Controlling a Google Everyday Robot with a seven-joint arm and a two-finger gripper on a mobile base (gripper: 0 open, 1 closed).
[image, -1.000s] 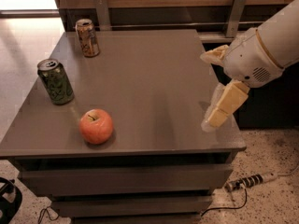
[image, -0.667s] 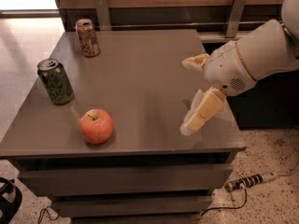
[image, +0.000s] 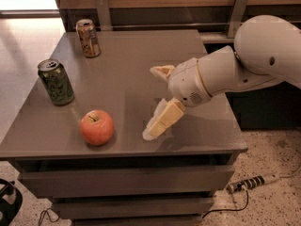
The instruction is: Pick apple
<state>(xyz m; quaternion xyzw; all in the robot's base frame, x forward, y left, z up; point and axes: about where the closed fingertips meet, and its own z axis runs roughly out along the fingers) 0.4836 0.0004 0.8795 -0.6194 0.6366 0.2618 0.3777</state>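
Note:
The apple (image: 97,126) is round and red-orange, with a short stem on top. It sits near the front left edge of the grey table (image: 127,74). My gripper (image: 149,102) hovers over the table just right of the apple, with a gap between them. Its two cream fingers (image: 163,120) are spread wide and point left toward the apple. The gripper is open and holds nothing.
A green soda can (image: 56,82) stands behind and left of the apple. An orange-brown can (image: 88,37) stands at the table's back left. A wooden wall panel runs behind the table. A power strip (image: 249,182) and cable lie on the floor at right.
My arm has moved left across the table, bringing the open gripper from the right edge to just beside the apple. The apple and both cans have not moved.

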